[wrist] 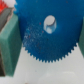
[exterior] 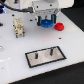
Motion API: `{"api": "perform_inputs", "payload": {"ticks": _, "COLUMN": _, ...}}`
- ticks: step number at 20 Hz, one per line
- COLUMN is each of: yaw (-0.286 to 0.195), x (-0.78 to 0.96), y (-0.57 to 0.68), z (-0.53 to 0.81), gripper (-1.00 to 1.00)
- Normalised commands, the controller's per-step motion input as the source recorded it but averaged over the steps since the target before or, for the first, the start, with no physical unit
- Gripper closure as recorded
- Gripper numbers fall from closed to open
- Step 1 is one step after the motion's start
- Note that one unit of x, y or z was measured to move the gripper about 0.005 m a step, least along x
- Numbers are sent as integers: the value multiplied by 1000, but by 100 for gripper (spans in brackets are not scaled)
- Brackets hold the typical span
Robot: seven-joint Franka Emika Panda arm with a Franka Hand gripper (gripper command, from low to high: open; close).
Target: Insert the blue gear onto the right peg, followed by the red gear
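Exterior view shows the hand (exterior: 46,20) clamped on the blue gear (exterior: 46,21), holding it above the white surface (exterior: 70,42). Just beside it, toward that view's right, sits the red gear (exterior: 59,26). Nearer the camera stands a peg base (exterior: 46,56).

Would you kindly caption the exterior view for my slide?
White gripper holding the flat bright-blue toothed gear above the white table, small red gear beside it.

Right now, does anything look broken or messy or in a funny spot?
Nothing stands out. The blue gear sits between the gripper's fingers, the red gear lies flat on the table, and the base plate with its two upright pegs looks whole. No spills show.
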Motion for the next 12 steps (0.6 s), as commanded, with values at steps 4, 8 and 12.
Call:
{"api": "perform_inputs", "payload": {"ticks": 4, "yaw": 0, "x": 834, "y": -39, "z": 439, "gripper": 100}}
{"api": "perform_inputs", "payload": {"ticks": 8, "yaw": 0, "x": 819, "y": -10, "z": 431, "gripper": 100}}
{"api": "perform_inputs", "payload": {"ticks": 12, "yaw": 0, "x": 806, "y": -53, "z": 429, "gripper": 100}}
